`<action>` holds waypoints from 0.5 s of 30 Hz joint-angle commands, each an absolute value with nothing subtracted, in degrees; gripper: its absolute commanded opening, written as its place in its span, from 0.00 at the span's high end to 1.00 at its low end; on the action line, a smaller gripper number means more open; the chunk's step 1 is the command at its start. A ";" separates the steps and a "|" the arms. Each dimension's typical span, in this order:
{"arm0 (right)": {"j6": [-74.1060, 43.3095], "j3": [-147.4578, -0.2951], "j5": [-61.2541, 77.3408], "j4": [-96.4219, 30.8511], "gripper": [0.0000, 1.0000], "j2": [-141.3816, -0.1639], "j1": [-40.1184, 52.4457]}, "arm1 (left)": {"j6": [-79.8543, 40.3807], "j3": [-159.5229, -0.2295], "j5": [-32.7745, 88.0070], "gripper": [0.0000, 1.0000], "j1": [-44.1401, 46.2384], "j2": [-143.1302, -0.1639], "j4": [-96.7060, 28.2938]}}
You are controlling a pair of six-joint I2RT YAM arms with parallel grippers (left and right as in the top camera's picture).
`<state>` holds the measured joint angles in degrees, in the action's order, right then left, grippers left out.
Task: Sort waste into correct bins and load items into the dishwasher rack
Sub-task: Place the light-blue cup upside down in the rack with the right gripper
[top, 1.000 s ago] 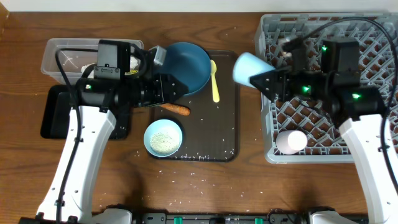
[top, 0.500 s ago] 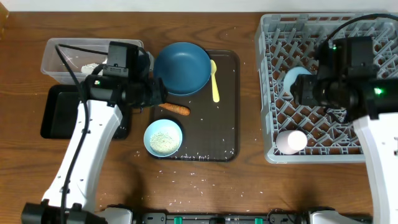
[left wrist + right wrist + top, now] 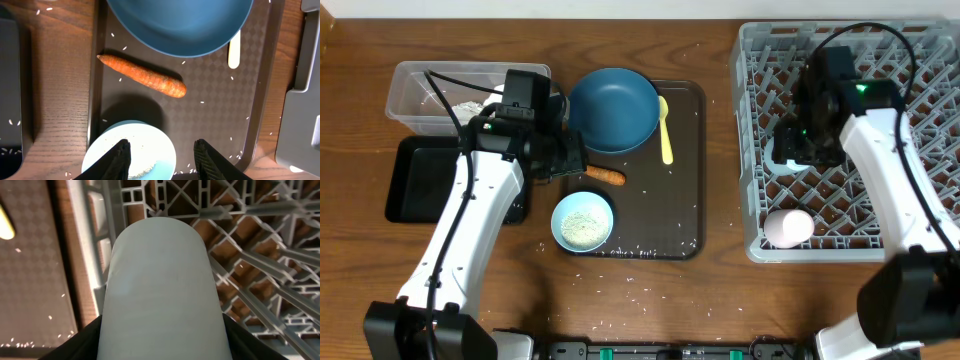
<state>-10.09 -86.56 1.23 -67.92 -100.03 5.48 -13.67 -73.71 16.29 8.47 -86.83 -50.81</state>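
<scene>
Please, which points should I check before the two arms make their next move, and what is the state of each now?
1. The left gripper is open: ok.
2. The carrot lies uncovered on the brown tray, ahead of the left gripper: ok.
3. The right gripper is shut on the light blue bowl: ok.
4. That bowl is over the dishwasher rack: ok.
5. Bowl seated in the rack: cannot tell.
6. The pink cup is apart from it: ok.

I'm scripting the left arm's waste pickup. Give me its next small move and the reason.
Probably ease the left gripper forward and down onto the carrot. It is open and empty above the small light blue bowl, and the carrot lies loose on the dark tray just ahead of it.
</scene>
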 commanded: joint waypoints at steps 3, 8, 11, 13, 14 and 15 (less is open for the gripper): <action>-10.09 -87.33 1.78 -67.72 0.41 -102.89 5.28 | -13.13 -73.12 15.75 0.56 8.60 -86.91 -50.98; -9.58 -87.33 1.98 -67.66 0.16 -103.81 5.32 | -13.13 -73.12 15.75 0.56 8.60 -86.91 -50.98; -9.58 -87.44 2.20 -67.35 0.01 -103.77 5.32 | -13.13 -73.12 15.75 0.56 8.60 -86.91 -51.11; -9.58 -87.77 3.66 -67.20 0.01 -103.77 5.30 | -13.13 -73.12 15.75 0.56 8.60 -86.91 -51.22; -9.58 -87.92 4.25 -67.02 0.01 -103.77 5.26 | -13.13 -73.12 15.75 0.56 8.60 -86.91 -51.29; -9.61 -88.23 4.58 -66.94 0.01 -103.77 5.19 | -13.13 -73.12 15.75 0.56 8.60 -86.91 -51.37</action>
